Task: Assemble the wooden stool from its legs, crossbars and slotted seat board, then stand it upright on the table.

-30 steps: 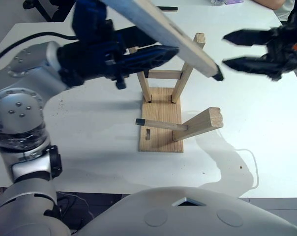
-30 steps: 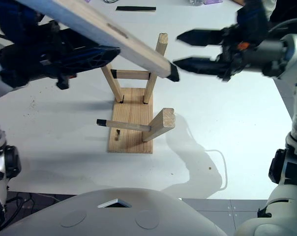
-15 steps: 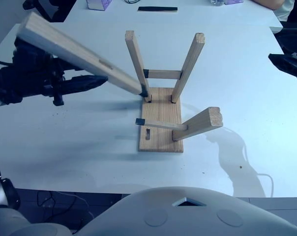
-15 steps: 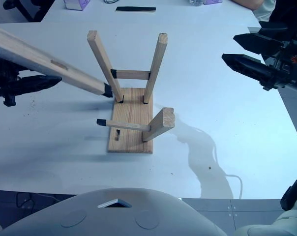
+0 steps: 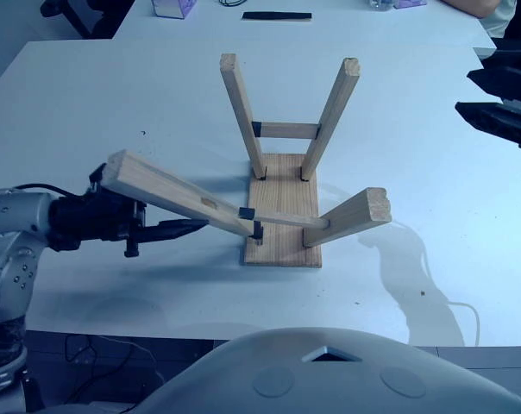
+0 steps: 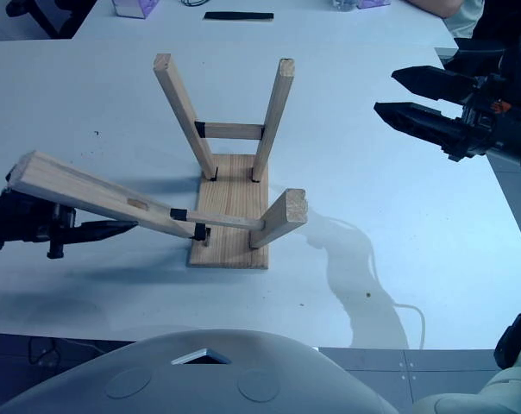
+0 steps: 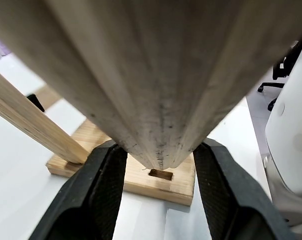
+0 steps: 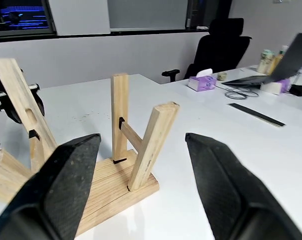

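1. At left, our left gripper (image 5: 183, 228) is clamped on a square, pale-wood leg (image 5: 170, 195). The leg is held slanted, its lower end beside the empty slot (image 7: 160, 174).
2. We judge the step in hand is seating this leg. Line its notch up with the dark-tipped crossbar (image 5: 282, 219), set the end squarely into the slot, then press.
3. At centre, the flat, grained seat board (image 5: 282, 185) lies on the white table (image 5: 88, 112). It carries two upright legs (image 5: 241, 112) joined by a far bar (image 5: 286, 130), and a third leg (image 5: 351, 216) leaning.
4. At right, our right gripper (image 6: 386, 93) hovers with its fingers apart, well clear.
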Available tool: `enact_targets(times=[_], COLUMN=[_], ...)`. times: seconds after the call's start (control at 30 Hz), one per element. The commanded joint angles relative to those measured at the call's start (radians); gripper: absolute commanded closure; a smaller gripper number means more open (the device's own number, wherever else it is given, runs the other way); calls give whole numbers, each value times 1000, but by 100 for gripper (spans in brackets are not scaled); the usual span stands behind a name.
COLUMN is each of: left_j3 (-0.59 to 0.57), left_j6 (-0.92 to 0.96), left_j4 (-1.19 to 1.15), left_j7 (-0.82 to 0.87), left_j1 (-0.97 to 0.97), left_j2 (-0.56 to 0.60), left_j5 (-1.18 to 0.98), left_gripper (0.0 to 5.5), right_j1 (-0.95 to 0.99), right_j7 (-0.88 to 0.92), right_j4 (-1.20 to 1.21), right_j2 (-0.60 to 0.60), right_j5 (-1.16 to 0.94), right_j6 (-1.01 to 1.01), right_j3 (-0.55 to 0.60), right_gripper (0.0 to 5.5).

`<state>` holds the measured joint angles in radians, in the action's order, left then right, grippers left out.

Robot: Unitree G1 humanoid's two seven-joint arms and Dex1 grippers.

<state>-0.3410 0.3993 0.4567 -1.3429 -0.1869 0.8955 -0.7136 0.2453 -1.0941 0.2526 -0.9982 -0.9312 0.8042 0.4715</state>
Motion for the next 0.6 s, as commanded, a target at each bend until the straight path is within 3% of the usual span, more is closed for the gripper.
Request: enact_targets(times=[0.03,0.37,0.6], left_j3=[38,113,148], left_j6=[-47,-80,-139], left_j4=[5,-6,-57], left_j7=[15,56,-3], left_j1=[-11,24,26], left_j2=[-9,-20,40], left_j5=[50,86,155], left_gripper=[347,347,347], right_j1=[16,-6,-48], right_j7=[-18,-14,4], right_j4=[-6,13,50], right_j2=[-20,2,12], right_j5=[25,38,27], right_j6=[-21,-39,-34], right_j3=[-27,-45,-17], right_gripper=[236,236,236])
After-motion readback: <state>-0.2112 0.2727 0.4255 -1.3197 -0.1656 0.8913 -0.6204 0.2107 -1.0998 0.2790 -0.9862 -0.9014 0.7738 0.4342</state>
